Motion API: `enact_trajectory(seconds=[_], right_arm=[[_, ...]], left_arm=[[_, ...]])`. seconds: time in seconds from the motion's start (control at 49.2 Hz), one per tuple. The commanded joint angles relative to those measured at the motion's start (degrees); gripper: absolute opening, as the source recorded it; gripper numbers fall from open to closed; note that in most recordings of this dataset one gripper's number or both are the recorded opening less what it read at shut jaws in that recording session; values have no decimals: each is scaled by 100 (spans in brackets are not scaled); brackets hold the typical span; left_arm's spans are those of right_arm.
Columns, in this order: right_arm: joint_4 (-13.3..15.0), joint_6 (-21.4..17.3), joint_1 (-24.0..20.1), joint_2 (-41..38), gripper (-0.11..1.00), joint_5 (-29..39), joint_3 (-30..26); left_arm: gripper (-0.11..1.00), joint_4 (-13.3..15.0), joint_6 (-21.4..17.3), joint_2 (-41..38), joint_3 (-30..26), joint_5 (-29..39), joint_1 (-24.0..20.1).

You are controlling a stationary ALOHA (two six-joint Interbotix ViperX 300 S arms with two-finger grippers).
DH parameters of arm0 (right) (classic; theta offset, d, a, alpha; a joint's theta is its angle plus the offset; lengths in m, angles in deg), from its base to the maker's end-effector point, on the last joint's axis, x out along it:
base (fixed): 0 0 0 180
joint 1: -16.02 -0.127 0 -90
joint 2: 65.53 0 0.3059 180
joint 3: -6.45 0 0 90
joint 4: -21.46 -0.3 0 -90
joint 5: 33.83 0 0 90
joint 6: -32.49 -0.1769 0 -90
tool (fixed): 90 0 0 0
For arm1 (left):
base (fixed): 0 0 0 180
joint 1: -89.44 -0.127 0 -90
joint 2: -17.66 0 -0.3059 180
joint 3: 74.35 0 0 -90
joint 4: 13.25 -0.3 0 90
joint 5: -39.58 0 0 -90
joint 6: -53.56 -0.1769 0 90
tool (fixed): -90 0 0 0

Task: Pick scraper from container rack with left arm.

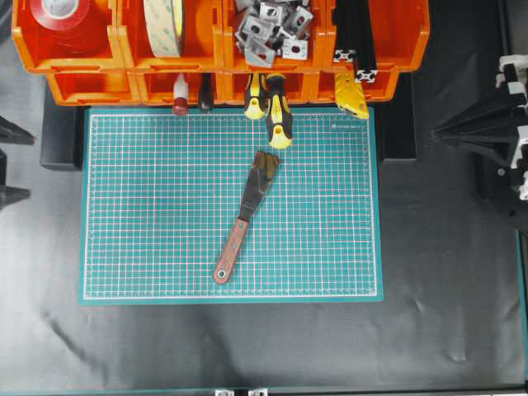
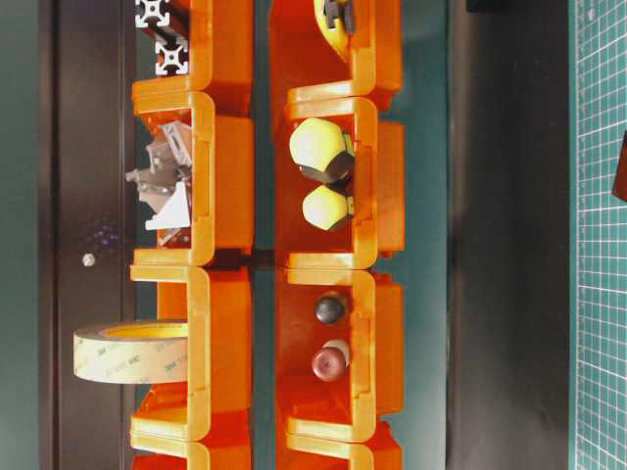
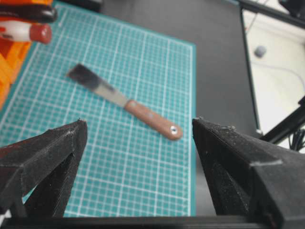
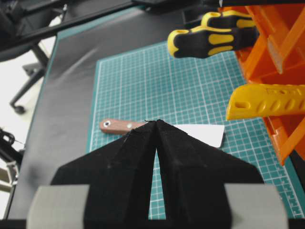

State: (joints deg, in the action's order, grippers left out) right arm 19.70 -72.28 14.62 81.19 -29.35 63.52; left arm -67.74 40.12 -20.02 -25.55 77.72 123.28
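1. Lying flat on the green cutting mat [image 1: 165,206], the scraper [image 1: 246,218] rests diagonally in the overhead view, its dark flared blade toward the container rack [image 1: 91,87] and its reddish-brown handle with the ringed hole toward the mat's near edge.
2. Nothing touches the scraper; it sits clear of the rack, just below the yellow-and-black screwdriver handles [image 1: 278,120] that stick out of the lower bins.
3. The left pincer [image 3: 138,157] has its two black fingers [image 3: 52,162] spread wide apart, holding nothing, with the scraper seen beyond the gap between them.
4. The right pincer [image 4: 156,125] has its fingers pressed together at the tips and empty; the scraper's handle and pale blade show behind them.
5. Upper bins hold a red tape roll [image 1: 62,16], a cream tape roll [image 1: 163,25], grey metal brackets [image 1: 268,29] and black extrusion bars [image 1: 355,41].
6. A red-knobbed tool [image 1: 179,103] and a yellow knife-like handle [image 1: 351,95] also protrude from the lower row.
7. The mat lies on a black desk [image 1: 445,272].
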Motion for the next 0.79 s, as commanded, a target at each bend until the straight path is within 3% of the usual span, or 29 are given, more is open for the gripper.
enact_trajectory(seconds=[0.0,0.325,0.467,0.772], right_arm=[[9,0,35,-18,1,44,-193],[0,-9,123,18,1,53,-220],[0,-9,141,53,1,53,-237],[0,-18,193,105,1,53,-264]], left_arm=[[86,-18,-149,79,-62,-9,9],[85,-35,-598,176,-114,-97,0],[84,-35,-993,272,-158,-369,-62],[81,-35,-2057,571,-272,-1099,-861]])
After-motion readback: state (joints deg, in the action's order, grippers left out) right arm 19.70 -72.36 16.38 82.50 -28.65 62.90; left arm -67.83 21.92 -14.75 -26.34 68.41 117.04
